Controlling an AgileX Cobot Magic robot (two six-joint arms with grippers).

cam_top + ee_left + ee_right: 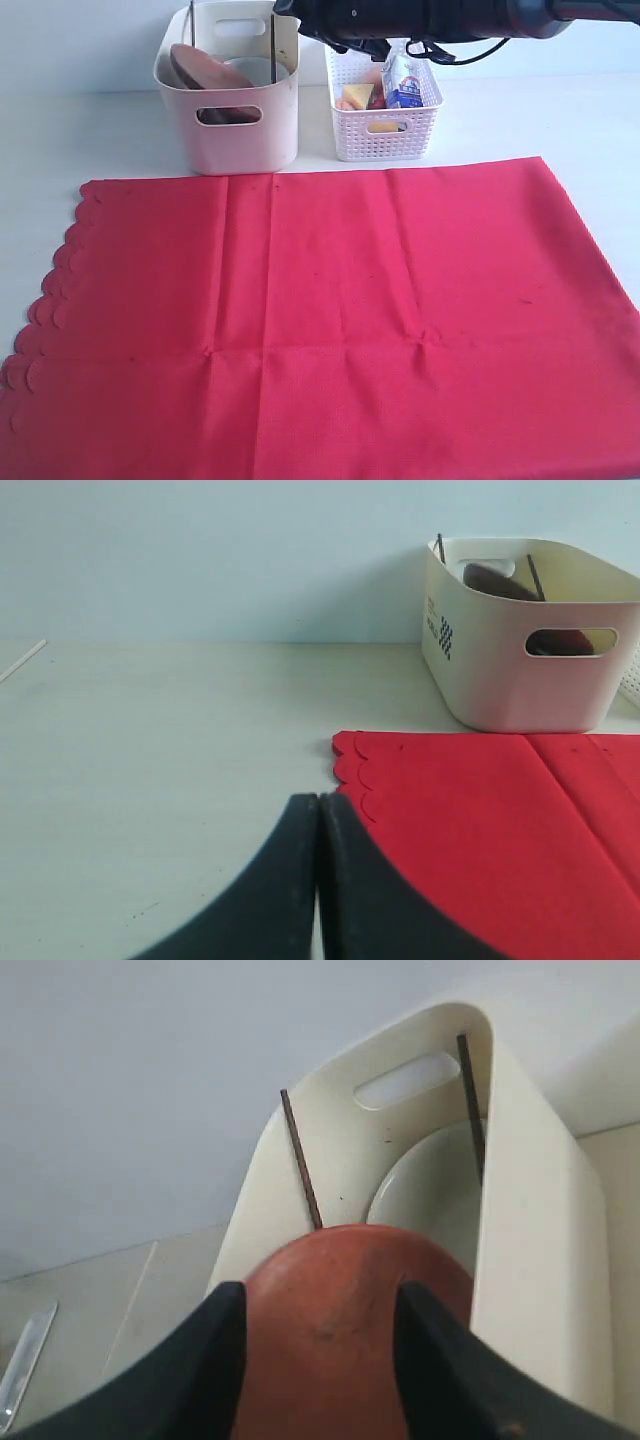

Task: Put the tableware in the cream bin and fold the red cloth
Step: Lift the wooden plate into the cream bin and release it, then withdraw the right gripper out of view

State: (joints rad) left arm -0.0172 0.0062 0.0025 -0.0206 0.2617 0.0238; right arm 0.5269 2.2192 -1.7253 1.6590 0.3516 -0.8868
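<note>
While the right claw [320, 1300] hangs over the cream bin [250, 140] with its jaws parted, the round brown wooden plate [340, 1360] shows in the gap between them, leaning inside the bin. No pad looks to be pinching it, so I judge it not gripped. A pair of dark chopsticks [300, 1160] stands against the bin's wall, and the white bowl [430, 1190] lies behind the plate. (A pale slim strip [28, 1355] on the tabletop [560, 110] beyond the bin is too blurred to name.) With the tableware apparently binned, folding looks like the step in hand.

The red cloth [400, 300] lies spread flat, its far edge just in front of the bin and the white lattice basket [385, 135]. Its long axis runs side to side in the exterior view, with the scalloped edge at the left end. The left claw [318, 802], pressed fully closed and holding nothing, is raised just beside that scalloped edge, and the cloth stretches away from it toward the right arm's side. So the left arm is much the nearer. The right one is raised beyond the cloth's far edge and would have to travel down to it. A fold across the long axis would probably start from the scalloped end.
</note>
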